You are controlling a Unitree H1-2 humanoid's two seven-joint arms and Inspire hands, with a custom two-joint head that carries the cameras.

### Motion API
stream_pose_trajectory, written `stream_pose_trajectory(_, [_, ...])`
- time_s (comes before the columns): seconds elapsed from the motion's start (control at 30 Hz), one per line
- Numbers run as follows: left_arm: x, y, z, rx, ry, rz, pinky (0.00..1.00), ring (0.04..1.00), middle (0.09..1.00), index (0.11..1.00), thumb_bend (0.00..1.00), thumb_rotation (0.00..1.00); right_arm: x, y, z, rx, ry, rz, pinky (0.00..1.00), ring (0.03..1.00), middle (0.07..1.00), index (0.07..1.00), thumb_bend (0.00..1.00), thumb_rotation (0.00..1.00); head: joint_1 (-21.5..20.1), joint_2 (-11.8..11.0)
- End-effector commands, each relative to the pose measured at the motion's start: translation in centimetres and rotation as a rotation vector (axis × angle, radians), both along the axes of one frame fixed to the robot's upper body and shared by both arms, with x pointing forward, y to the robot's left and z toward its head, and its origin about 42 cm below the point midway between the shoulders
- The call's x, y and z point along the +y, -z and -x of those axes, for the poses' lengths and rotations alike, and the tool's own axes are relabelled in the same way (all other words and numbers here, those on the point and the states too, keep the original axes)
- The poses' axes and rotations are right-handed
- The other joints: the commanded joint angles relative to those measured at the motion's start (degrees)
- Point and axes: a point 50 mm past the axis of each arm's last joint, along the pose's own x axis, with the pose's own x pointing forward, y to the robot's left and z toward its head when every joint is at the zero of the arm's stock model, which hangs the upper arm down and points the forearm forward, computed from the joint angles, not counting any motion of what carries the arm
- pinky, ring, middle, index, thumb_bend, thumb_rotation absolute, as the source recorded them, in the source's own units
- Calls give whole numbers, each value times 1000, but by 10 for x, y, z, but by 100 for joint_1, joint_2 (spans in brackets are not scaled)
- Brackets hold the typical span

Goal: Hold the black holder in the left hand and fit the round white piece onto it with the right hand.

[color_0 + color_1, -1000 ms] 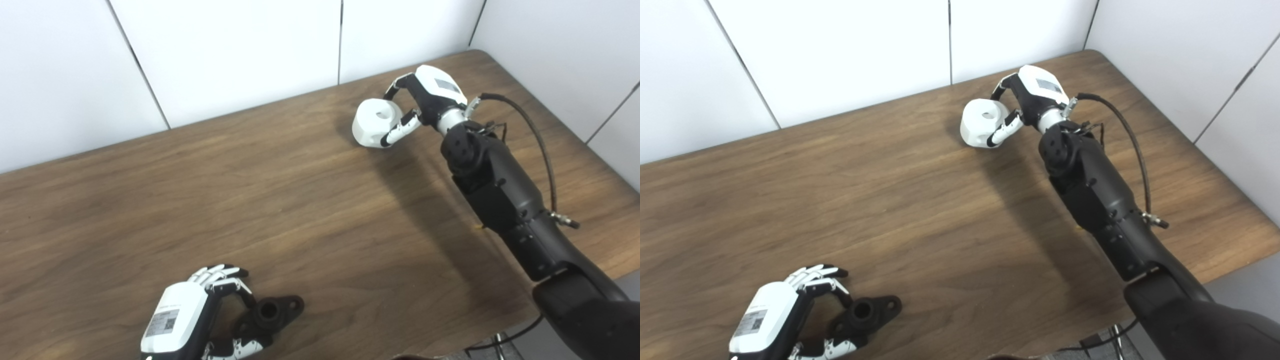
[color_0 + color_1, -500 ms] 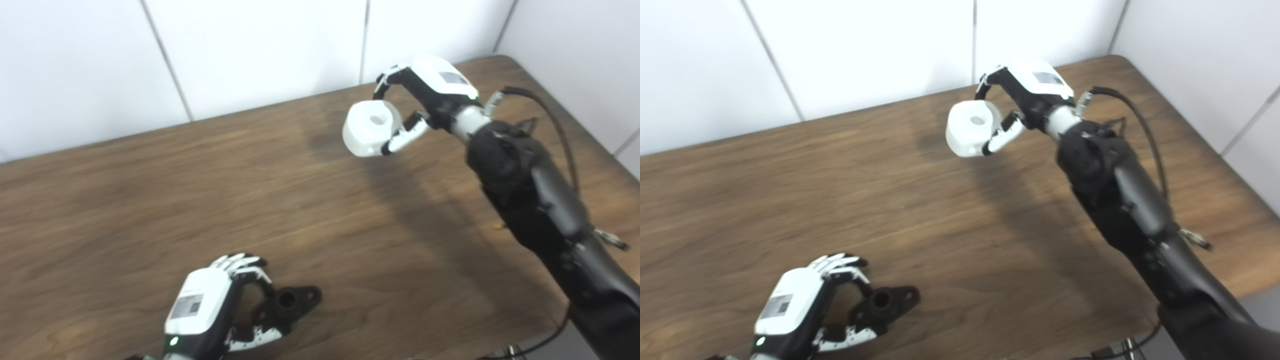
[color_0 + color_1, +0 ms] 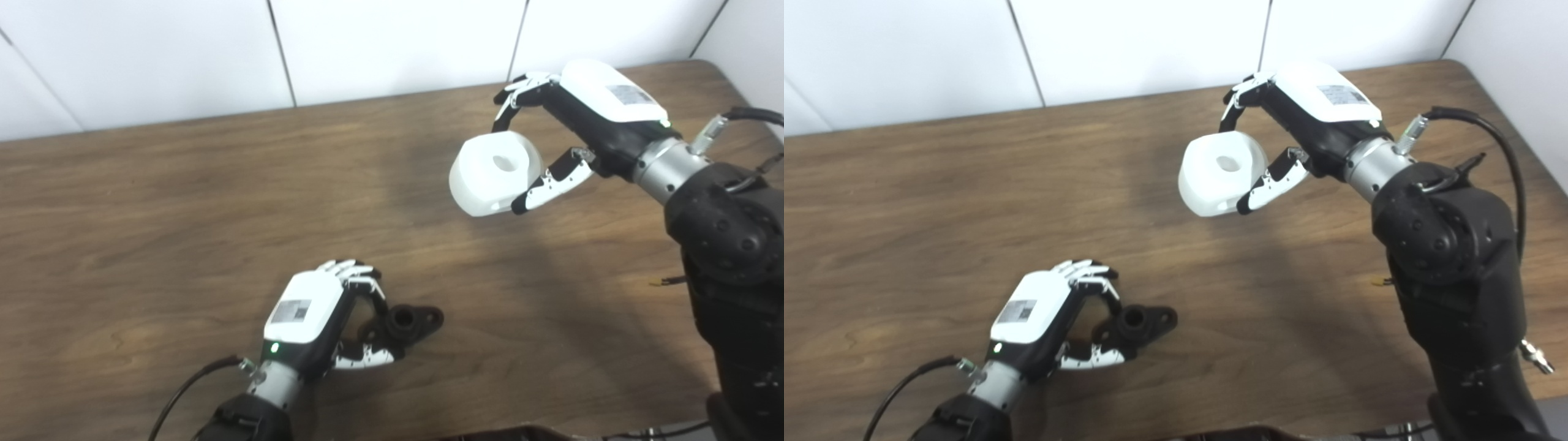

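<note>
Right hand (image 3: 588,122): gripped round white piece (image 3: 495,174), raised above counter (image 3: 184,202) toward far right corner.
Left hand (image 3: 318,312): closed on black holder (image 3: 407,321) near front edge.
Hand labels: unreadable.

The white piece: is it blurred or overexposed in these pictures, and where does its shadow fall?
Left eye view: round white piece sharp but bright, its edges nearly washed out; soft shadow on the table beneath it. Right eye view: the same, right hand also sharp.
</note>
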Motion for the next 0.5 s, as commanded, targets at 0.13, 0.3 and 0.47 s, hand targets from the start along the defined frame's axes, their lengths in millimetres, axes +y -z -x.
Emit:
stream_pose_trajectory(0.13, [-5, 16, 3, 96, 23, -32, 877, 858, 798, 488, 518, 47, 18, -2, 23, -17, -42, 8, 802, 903, 814, 484, 522, 148, -2, 78])
stream_pose_trajectory(0.3, [-5, 13, 2, 94, 21, -43, 875, 857, 796, 488, 518, 48, 27, 6, 27, 8, -75, -16, 789, 906, 817, 483, 522, 150, -3, 151])
stream_pose_trajectory(0.47, [-3, 13, 1, 91, 25, -40, 876, 857, 796, 488, 518, 47, 28, 12, 31, 23, -81, -43, 807, 914, 817, 484, 521, 149, -6, 204])
